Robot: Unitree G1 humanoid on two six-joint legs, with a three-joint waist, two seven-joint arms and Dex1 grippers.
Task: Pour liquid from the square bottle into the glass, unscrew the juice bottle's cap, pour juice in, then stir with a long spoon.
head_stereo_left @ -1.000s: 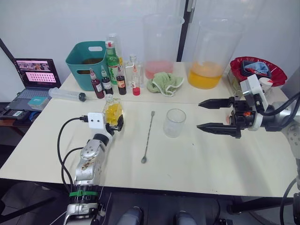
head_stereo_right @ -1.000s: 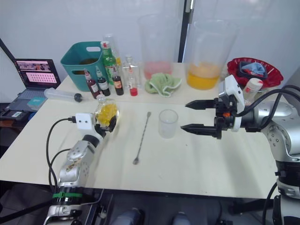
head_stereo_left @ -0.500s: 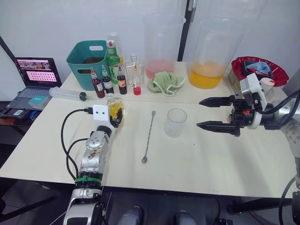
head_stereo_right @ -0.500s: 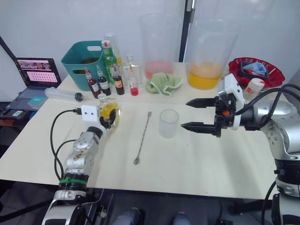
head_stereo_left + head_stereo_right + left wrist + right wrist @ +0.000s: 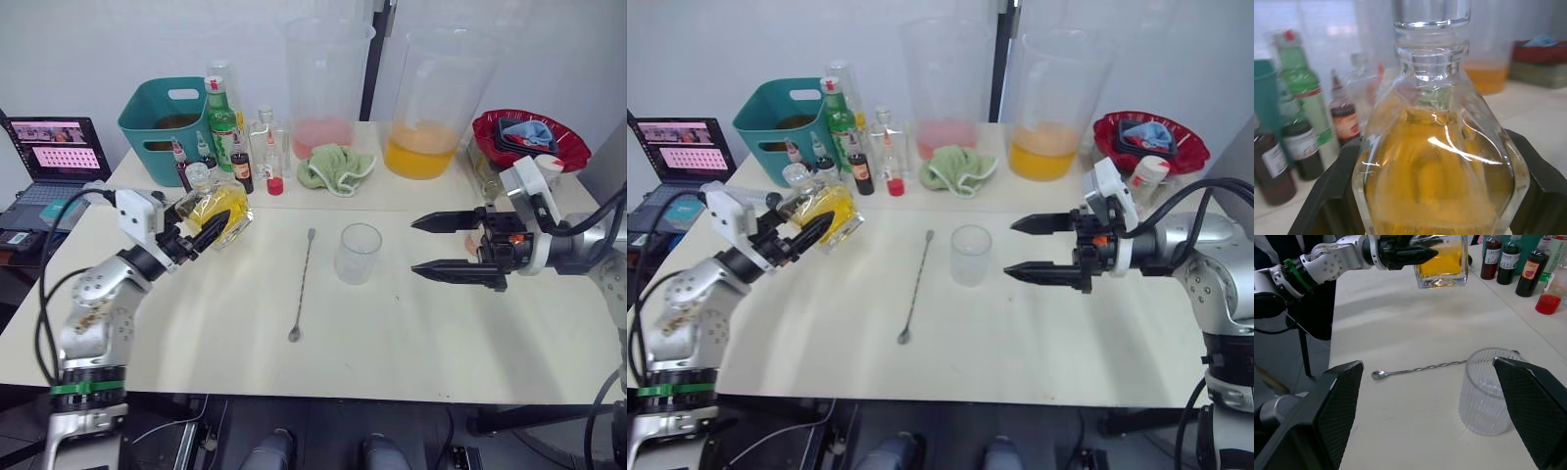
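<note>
My left gripper [image 5: 201,233] is shut on the square bottle [image 5: 217,206], holding it off the table and tilted, its yellow liquid [image 5: 1440,166] between the black fingers [image 5: 1327,196]. The glass [image 5: 359,253] stands upright at mid-table, to the right of the bottle. The long spoon [image 5: 301,284] lies flat just left of the glass. My right gripper [image 5: 413,248] hangs open right of the glass, its fingers [image 5: 1339,406] spread wide with nothing between them. A tall clear bottle, apparently the juice bottle [image 5: 221,83], stands half hidden behind the green bottle; its cap is unclear.
At the back stand a teal basket [image 5: 162,122], a green bottle [image 5: 221,122], dark-red sauce bottles [image 5: 181,171], two huge beakers [image 5: 328,88] [image 5: 431,108], a green cloth [image 5: 333,166] and a red bowl [image 5: 529,137]. A laptop [image 5: 49,157] sits off the table's left edge.
My left gripper has raised the square bottle off the table and tipped it sideways, with the arm swung out to the left. The right gripper has held still. The camera shifted slightly.
</note>
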